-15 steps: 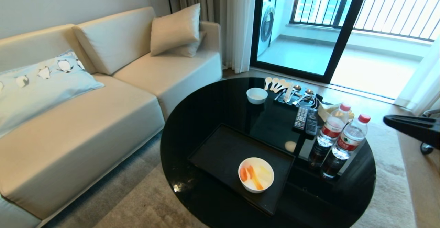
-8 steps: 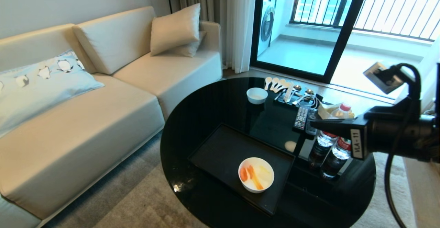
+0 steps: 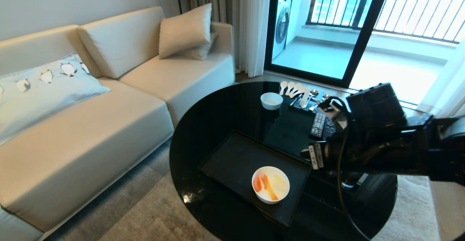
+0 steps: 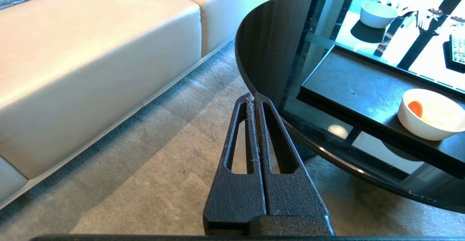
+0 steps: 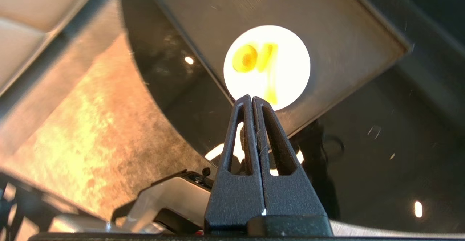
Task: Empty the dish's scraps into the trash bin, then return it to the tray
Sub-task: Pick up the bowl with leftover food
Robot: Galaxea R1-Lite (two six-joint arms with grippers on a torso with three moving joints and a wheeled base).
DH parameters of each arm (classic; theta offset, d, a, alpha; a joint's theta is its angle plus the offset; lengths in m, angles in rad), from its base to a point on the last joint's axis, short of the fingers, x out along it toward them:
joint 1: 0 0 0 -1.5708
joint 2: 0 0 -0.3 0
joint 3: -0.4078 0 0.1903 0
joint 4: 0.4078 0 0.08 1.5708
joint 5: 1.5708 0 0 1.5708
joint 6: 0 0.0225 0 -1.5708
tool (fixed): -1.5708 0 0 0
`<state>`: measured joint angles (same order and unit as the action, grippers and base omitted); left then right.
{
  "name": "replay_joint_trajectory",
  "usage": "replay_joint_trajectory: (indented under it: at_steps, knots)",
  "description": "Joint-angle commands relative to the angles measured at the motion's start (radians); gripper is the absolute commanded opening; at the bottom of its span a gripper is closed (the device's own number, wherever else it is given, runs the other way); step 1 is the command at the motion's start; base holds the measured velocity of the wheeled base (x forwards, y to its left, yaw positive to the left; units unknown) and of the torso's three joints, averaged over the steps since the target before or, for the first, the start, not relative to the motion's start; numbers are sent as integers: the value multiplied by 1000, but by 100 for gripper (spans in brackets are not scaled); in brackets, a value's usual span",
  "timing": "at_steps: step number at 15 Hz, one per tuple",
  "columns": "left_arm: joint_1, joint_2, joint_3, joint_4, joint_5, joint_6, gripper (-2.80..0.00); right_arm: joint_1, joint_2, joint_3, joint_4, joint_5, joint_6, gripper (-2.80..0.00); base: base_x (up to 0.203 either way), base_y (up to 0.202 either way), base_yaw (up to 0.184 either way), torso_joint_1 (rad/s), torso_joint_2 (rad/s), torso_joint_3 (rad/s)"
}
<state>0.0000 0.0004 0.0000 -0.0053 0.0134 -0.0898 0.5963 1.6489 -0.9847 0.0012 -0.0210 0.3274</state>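
The dish (image 3: 270,184), a white bowl, stands in the near right corner of the black tray (image 3: 232,161). It holds the scraps (image 3: 264,183), orange carrot pieces and pale bits. My right arm (image 3: 381,146) reaches in over the right side of the table. In the right wrist view my right gripper (image 5: 252,97) is shut and empty, above the table and short of the dish (image 5: 287,52). My left gripper (image 4: 254,95) is shut and empty over the carpet beside the table, with the dish (image 4: 432,119) off to one side. The trash bin is out of view.
The tray lies on a round glossy black table (image 3: 203,132). At the table's far side are a smaller white bowl (image 3: 271,100), several spoons (image 3: 294,88) and two remotes (image 3: 319,125). A beige sofa (image 3: 91,125) runs along the left, with carpet (image 3: 145,212) between.
My right arm has swung in from the right edge over the table toward the tray, and now covers the two water bottles. The dish has stayed put.
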Motion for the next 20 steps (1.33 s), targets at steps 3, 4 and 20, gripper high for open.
replay_joint_trajectory:
  at_steps: [3, 4, 20]
  knots:
    - [0, 0, 0, -1, 0, -1, -280, 118, 237, -189, 148, -222, 167, -280, 0, 0, 0, 0, 0, 0]
    - [0, 0, 0, -1, 0, -1, -280, 129, 272, -213, 180, -277, 196, -280, 0, 0, 0, 0, 0, 0]
    - [0, 0, 0, -1, 0, -1, -280, 92, 483, -341, 253, -416, 243, 0, 0, 0, 0, 0, 0, 0]
